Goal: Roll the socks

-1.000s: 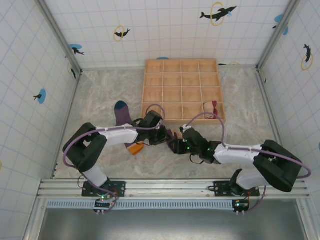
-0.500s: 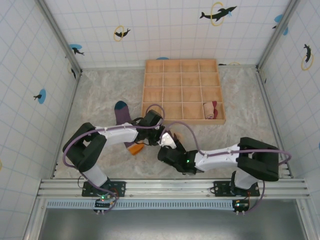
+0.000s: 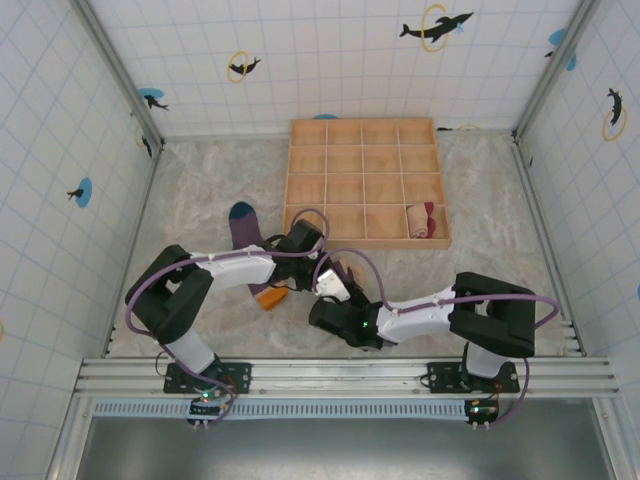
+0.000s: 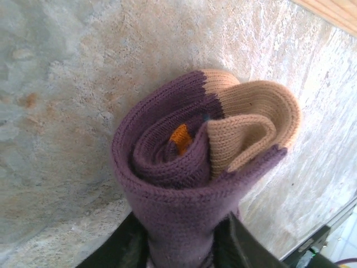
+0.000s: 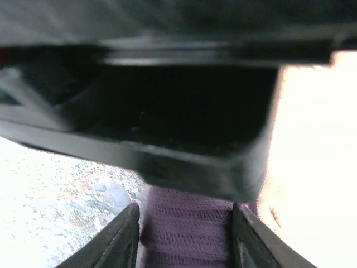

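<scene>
A purple sock with a tan heel (image 4: 195, 151) is rolled into a tight coil with a bit of orange at its core. It stands on the stone-look table between the fingers (image 4: 120, 248) of my left gripper (image 4: 181, 237), which press its sides. My right gripper (image 5: 187, 223) reaches in from the near side, and its fingers (image 5: 125, 234) close on the same purple knit (image 5: 189, 229). From above, both grippers, left (image 3: 322, 266) and right (image 3: 330, 290), meet at the roll (image 3: 337, 270). A purple sock with a teal toe (image 3: 243, 228) lies flat under the left arm, its orange cuff (image 3: 270, 297) showing.
The wooden grid tray (image 3: 365, 125) sits at the back, with a rolled tan sock with a dark-red cuff (image 3: 422, 221) in its near right compartment. A dark blurred body (image 5: 178, 111) hangs close above the right fingers. Tiled walls stand on three sides.
The right arm has turned its gripper at the roll to reach in from the near side. The left arm has stayed in place.
</scene>
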Motion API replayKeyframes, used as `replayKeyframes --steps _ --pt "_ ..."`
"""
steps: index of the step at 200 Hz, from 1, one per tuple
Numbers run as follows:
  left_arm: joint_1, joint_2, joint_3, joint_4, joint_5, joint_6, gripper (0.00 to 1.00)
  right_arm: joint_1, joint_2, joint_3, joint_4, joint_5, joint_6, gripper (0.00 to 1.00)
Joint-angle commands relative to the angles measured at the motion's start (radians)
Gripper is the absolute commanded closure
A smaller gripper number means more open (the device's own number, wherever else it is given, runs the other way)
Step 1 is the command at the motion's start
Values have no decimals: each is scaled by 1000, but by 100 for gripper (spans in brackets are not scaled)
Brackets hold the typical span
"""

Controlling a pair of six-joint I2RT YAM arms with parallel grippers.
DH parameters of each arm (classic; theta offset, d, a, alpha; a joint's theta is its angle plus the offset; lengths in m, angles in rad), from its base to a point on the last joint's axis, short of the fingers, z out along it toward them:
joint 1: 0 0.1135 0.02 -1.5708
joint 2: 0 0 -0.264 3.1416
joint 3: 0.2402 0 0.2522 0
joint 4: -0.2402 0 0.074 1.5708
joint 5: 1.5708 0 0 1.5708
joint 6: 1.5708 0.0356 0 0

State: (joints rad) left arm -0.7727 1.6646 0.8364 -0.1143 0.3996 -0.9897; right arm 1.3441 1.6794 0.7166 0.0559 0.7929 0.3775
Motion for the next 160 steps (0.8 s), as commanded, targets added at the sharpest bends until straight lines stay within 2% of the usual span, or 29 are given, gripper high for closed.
replayKeyframes --steps 1,22,51,92,125,160 --pt "4 -14 -18 -54 -2 10 51 -30 33 -42 -30 -74 54 64" --pt "4 -24 -27 -52 -4 8 40 -66 17 -94 12 -157 74 79" --pt "4 -45 -33 -27 2 26 29 -122 -37 -179 117 -338 86 88" --pt "6 -80 -48 47 -4 68 25 -257 -119 -320 269 -622 150 89" --pt "6 -94 -87 163 15 56 25 -340 -139 -396 343 -743 199 90" --pt "6 -91 -106 210 12 57 27 -419 -135 -448 410 -862 260 90"
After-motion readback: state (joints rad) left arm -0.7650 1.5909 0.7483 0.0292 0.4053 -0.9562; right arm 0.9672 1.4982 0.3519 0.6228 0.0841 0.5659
